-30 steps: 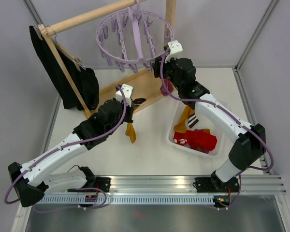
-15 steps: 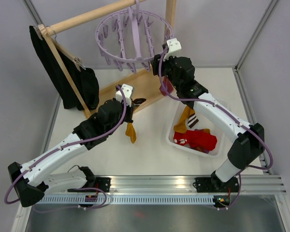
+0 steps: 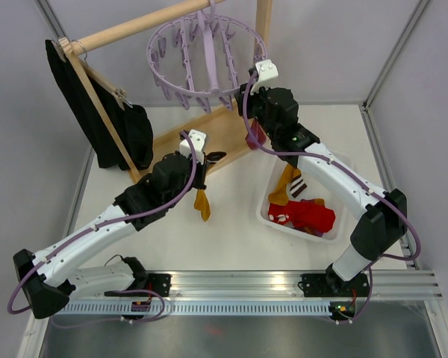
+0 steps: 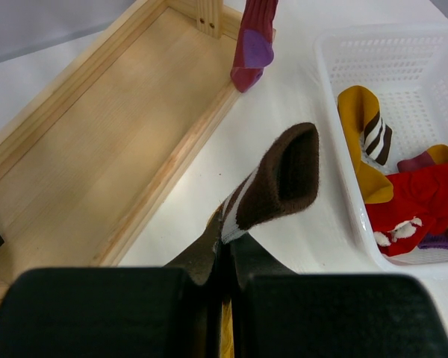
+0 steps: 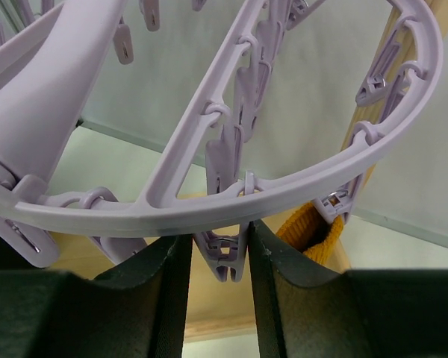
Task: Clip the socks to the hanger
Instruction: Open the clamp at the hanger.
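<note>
The lavender hanger [image 3: 181,89] hangs from the wooden rack. My right gripper [image 3: 248,92] reaches up under its near rim [image 5: 209,212]. In the right wrist view that gripper [image 5: 218,242] is shut on one dangling peg [image 5: 225,257], a finger against each side. The mustard cuff of a maroon and purple sock [image 5: 313,231] is clipped in the neighbouring peg, and the sock [image 4: 250,45] hangs below the ring. My left gripper [image 3: 211,157] is shut on a brown, white and mustard sock [image 4: 284,179], whose mustard end [image 3: 201,203] dangles above the table.
A white basket [image 3: 336,227] at the right holds more socks, mustard striped and red [image 3: 308,215]. The rack's wooden base frame [image 4: 97,142] lies under the hanger. A black garment [image 3: 108,123] hangs on a wooden hanger at the left.
My right gripper has crept up and left to the hanger's rim and its jaws have narrowed onto the peg. The left arm and its sock have stayed put.
</note>
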Controlling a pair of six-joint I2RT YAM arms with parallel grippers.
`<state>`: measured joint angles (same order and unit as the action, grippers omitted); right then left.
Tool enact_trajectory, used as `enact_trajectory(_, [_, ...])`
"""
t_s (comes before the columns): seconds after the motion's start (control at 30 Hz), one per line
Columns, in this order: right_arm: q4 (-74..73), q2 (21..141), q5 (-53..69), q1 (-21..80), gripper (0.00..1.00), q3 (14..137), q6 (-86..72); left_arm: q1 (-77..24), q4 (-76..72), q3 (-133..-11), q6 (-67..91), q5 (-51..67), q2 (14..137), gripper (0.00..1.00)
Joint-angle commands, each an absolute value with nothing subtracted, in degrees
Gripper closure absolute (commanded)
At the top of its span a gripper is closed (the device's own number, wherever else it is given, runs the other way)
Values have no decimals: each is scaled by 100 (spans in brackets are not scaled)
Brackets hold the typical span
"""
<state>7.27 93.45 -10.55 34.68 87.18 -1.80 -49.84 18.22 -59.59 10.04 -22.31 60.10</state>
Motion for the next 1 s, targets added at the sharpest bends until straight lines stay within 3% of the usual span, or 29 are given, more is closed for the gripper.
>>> enact_trajectory(0.0, [712, 9272, -1222, 3507, 72, 8983, -351, -4948, 1591, -6205, 1046, -2110, 6126, 98])
enact_trajectory(0.4, [18, 9141, -1353, 3507, 99, 9280, -1046, -4948, 484, -6609, 1151, -1968, 7065, 98])
enact_trajectory(0.97, [-677, 9193, -1222, 3507, 100, 9861, -1406, -4729, -966, -7031, 1362, -2830, 8262, 98])
